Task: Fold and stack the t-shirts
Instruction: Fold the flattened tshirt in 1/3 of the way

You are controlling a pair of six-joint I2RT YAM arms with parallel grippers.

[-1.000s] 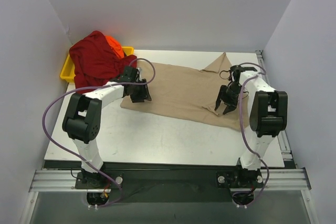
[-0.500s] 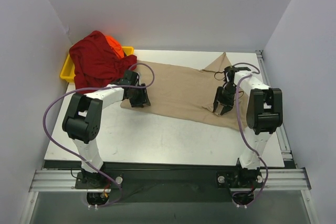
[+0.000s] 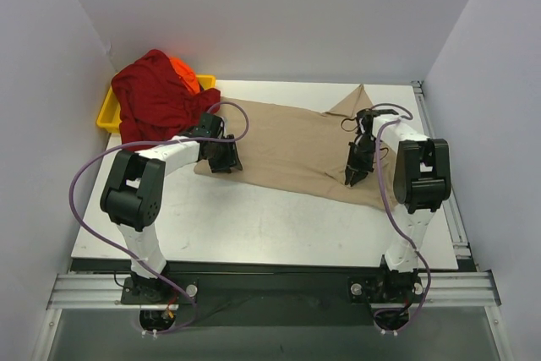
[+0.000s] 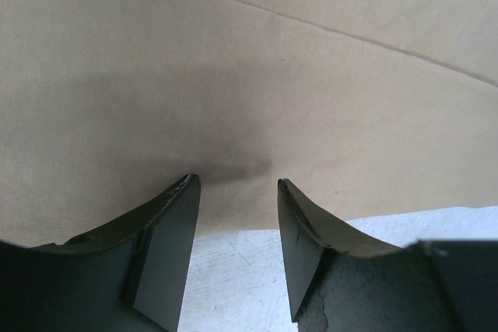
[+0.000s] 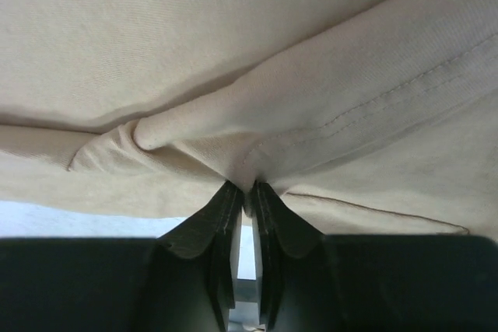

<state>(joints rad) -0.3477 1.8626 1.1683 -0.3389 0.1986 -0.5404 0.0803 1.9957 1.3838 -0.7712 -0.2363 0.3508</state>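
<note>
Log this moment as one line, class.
left gripper open at tan shirt edge | right gripper shut on tan shirt | red shirt, orange shirt on yellow tray

The orange shirt lies almost wholly buried under the dark red shirt, with only a patch showing at the far side; the yellow tray shows just its left corner and a strip of far rim; the right arm covers the near right edge of the tan shirt; in both wrist views that shirt runs off the left, right and far edges; from above, the gap of the left pincer is too small to judge.
</note>
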